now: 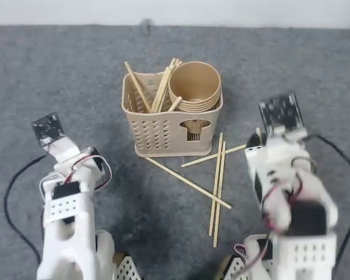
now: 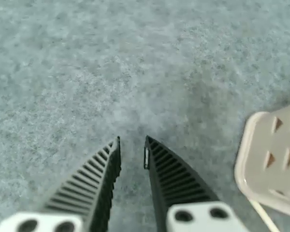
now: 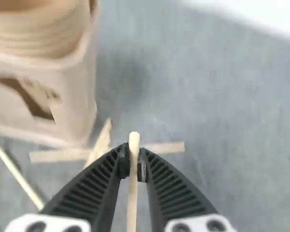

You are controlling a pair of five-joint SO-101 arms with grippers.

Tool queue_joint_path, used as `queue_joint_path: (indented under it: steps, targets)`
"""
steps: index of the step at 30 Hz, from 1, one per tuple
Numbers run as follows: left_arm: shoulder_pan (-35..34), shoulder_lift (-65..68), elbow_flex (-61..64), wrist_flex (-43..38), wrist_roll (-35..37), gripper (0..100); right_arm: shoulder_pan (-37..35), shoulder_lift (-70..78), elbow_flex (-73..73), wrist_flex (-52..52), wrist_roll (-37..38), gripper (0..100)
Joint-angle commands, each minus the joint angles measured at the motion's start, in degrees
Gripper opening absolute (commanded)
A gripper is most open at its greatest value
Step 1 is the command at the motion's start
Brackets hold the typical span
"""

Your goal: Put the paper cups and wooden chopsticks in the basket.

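Clamping one wooden chopstick (image 3: 133,140) between its jaws, the right gripper (image 3: 130,162) sits near the basket (image 1: 157,133). Raise the stick clear of the basket wall before release. Paper cups (image 1: 193,84) nest inside. Loose chopsticks (image 1: 219,181) cross on the mat (image 1: 76,70), perhaps overlapping the held one. The left gripper (image 2: 132,147) hangs parted and empty.

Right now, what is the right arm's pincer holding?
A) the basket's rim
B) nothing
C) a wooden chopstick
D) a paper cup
C: in the right wrist view, the right pincer is shut on a wooden chopstick whose end sticks out past its tips, close to the basket.
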Motion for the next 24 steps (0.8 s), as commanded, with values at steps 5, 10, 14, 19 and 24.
queue_joint_path:
  steps: [5, 10, 14, 19, 24]
  targets:
    - [4.57, -18.29, 5.58, 6.86, -5.8, 8, -4.7, -17.27, 6.59, -15.6, -7.91, 0.8]
    - [6.59, -29.89, 8.31, 14.86, -7.74, 8, -7.25, -19.65, 6.42, -23.08, -13.01, 0.8]
    - [7.47, -36.66, 10.77, 16.88, -7.47, 8, -10.07, -19.74, 6.15, -30.99, -20.31, 0.8]
    - [7.47, -41.41, 12.79, 16.97, -7.3, 8, -14.81, -18.95, 1.41, -41.1, -29.45, 0.9]
    - [7.47, -41.67, 12.79, 17.05, -7.3, 8, -19.56, -11.56, -6.95, -49.71, -30.15, 0.8]
